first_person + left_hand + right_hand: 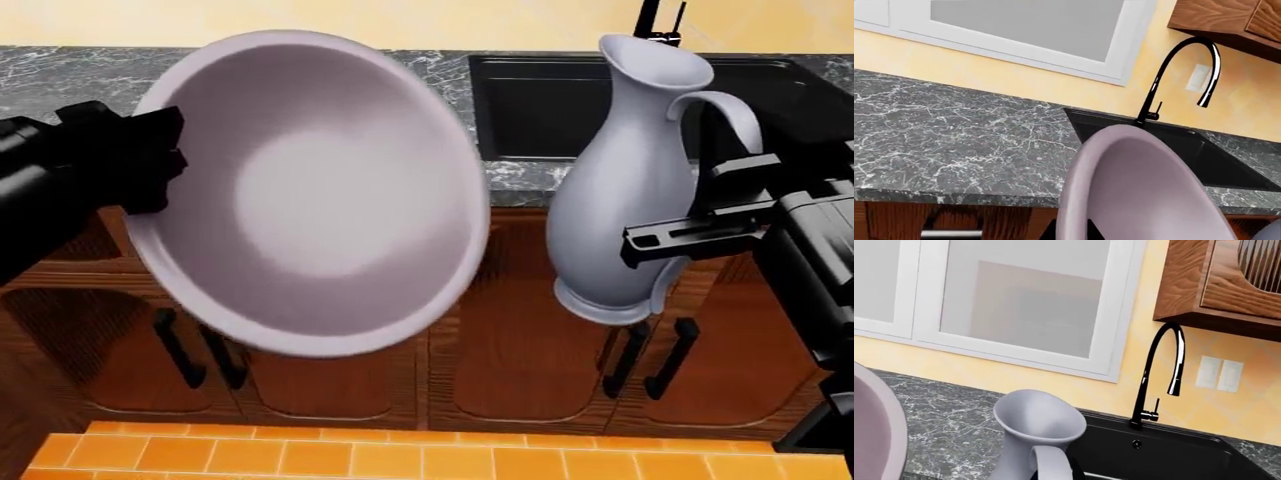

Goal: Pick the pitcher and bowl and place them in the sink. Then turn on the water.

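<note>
My left gripper (154, 160) is shut on the rim of the mauve-grey bowl (314, 190) and holds it tilted on edge in front of the counter; the bowl also shows in the lower right of the left wrist view (1141, 190). My right gripper (687, 230) is shut on the handle of the lavender-grey pitcher (621, 190), held upright before the cabinets; its spout and handle show in the right wrist view (1037, 432). The black sink (561, 100) lies in the counter behind the pitcher, with its black faucet (1154, 380) at the back. The sink also shows in the left wrist view (1214, 155).
Dark marble counter (67, 75) runs left of the sink. Wooden cabinet doors (521, 350) with black handles stand below it. Orange floor tiles (400, 455) lie in front. A white window (1021, 305) and a wooden wall cabinet (1227, 285) hang above the counter.
</note>
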Robot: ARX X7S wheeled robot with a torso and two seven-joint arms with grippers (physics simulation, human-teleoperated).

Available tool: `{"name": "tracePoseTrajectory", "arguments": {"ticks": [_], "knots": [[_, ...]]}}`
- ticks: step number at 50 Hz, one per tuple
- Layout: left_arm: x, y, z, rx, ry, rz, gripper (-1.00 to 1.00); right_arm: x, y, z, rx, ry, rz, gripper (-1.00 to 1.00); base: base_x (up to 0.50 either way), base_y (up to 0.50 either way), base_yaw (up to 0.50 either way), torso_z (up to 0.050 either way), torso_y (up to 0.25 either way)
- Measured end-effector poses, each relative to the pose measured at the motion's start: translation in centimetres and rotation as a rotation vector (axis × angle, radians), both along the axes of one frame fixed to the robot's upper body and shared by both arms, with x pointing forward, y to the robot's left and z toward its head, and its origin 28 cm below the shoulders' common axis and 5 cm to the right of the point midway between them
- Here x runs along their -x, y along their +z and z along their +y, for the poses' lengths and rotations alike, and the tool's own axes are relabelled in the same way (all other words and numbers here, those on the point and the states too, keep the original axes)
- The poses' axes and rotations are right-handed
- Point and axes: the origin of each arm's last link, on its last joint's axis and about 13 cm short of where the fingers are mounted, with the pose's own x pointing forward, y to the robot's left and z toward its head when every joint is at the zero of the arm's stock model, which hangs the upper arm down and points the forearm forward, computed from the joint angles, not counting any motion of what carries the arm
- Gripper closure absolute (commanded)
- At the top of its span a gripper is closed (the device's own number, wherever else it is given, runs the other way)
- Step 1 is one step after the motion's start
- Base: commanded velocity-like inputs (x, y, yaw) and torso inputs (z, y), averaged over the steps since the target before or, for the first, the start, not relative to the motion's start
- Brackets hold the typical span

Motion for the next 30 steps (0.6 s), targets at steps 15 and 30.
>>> {"name": "tracePoseTrajectory", "arguments": {"ticks": [15, 30], "knots": [[0.0, -0.01, -0.03, 0.002, -0.002, 0.001, 1.0, -0.02, -0.02, -0.05, -0.003, 0.001, 0.003, 1.0, -0.5, -0.02, 0.0, 0.001, 0.001], [-0.02, -0.01, -0.06, 0.004, -0.004, 0.001, 1.0, 0.0, 0.03, -0.08, -0.004, 0.001, 0.003, 1.0, -0.5, -0.02, 0.0, 0.0, 0.001]]}}
